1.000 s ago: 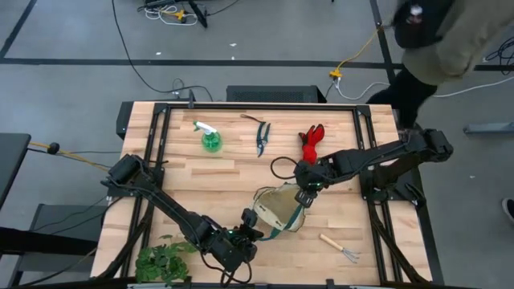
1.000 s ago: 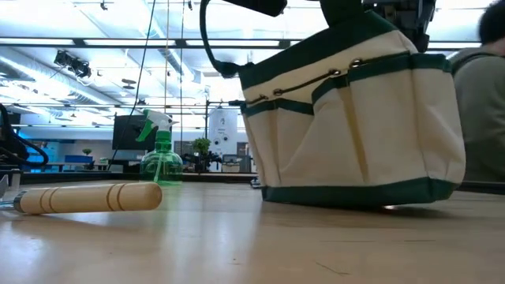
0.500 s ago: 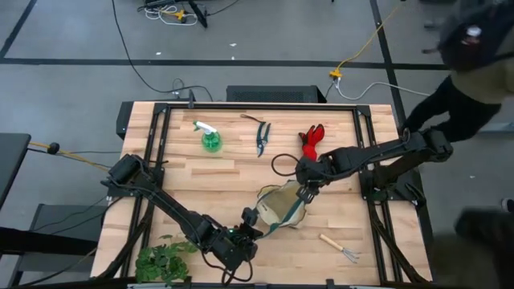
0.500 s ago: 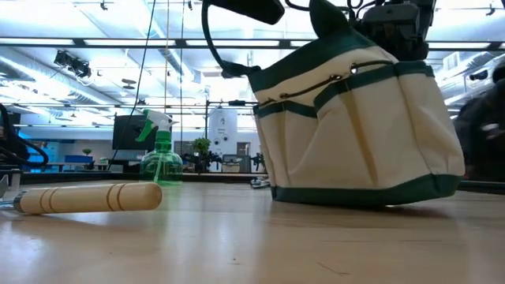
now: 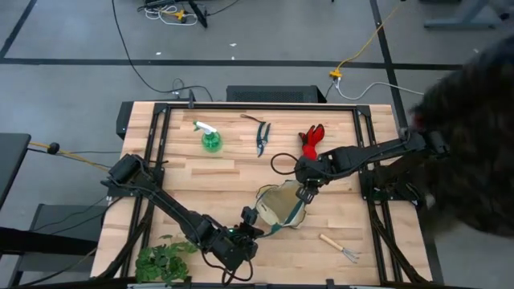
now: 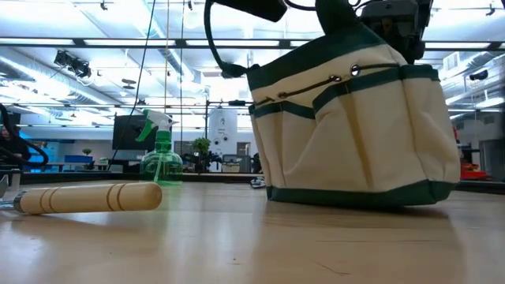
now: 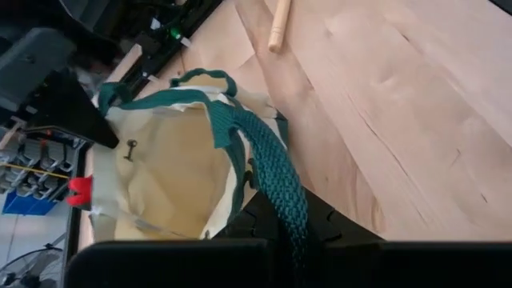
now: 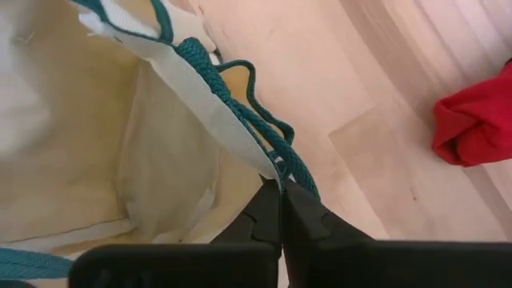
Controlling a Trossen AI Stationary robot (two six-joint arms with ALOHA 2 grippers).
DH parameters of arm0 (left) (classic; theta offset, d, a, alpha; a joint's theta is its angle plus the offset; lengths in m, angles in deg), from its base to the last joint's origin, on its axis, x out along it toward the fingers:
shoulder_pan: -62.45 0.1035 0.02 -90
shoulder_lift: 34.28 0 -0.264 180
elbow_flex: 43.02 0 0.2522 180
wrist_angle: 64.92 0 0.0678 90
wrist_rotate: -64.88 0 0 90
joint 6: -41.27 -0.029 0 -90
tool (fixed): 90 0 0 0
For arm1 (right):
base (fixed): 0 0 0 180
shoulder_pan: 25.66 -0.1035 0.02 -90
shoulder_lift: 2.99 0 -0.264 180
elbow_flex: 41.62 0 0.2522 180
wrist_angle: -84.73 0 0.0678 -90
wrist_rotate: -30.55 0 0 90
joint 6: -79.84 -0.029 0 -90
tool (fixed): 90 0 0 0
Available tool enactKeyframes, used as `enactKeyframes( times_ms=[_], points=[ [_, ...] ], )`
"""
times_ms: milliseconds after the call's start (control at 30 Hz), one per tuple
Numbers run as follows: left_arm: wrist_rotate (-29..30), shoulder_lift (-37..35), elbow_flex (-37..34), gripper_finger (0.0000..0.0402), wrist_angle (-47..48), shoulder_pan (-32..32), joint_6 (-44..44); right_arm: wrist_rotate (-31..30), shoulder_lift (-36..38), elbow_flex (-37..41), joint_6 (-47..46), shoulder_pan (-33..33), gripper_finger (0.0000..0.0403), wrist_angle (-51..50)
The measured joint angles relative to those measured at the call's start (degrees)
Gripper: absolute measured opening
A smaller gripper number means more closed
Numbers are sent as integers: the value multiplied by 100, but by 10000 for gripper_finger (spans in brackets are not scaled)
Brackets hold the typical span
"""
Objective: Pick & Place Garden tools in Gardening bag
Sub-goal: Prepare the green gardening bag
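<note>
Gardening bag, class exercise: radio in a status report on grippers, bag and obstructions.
Left gripper shut on bag handle. Right gripper shut on bag rim. Gardening bag held open, looks empty. Nothing in the way.

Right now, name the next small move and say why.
Probably ease the right end effector away from the left end effector, spreading the gardening bag wider: each is shut on the bag, one on its rim, one on a handle, and no tool is inside yet.

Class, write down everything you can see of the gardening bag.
The gardening bag is a soft fabric tote, cream panels with dark green trim, outer pockets and green braided loop handles. It stands upright on the wooden table, mouth open, with no tool visible in the part of the inside that shows. The right hand pinches its rim; the left hand grips a handle.
</note>
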State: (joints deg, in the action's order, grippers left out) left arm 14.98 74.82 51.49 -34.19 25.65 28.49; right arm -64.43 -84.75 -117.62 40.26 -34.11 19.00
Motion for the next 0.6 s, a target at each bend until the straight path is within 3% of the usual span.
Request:
enactKeyframes(
  times_ms=[300,600],
  points=[
    [52,0,0,19,-91,0,-34,195,0,0,64,15,27,17],
    [151,0,0,133,-89,-2,-50,195,0,0,99,15,34,25]
  ],
)
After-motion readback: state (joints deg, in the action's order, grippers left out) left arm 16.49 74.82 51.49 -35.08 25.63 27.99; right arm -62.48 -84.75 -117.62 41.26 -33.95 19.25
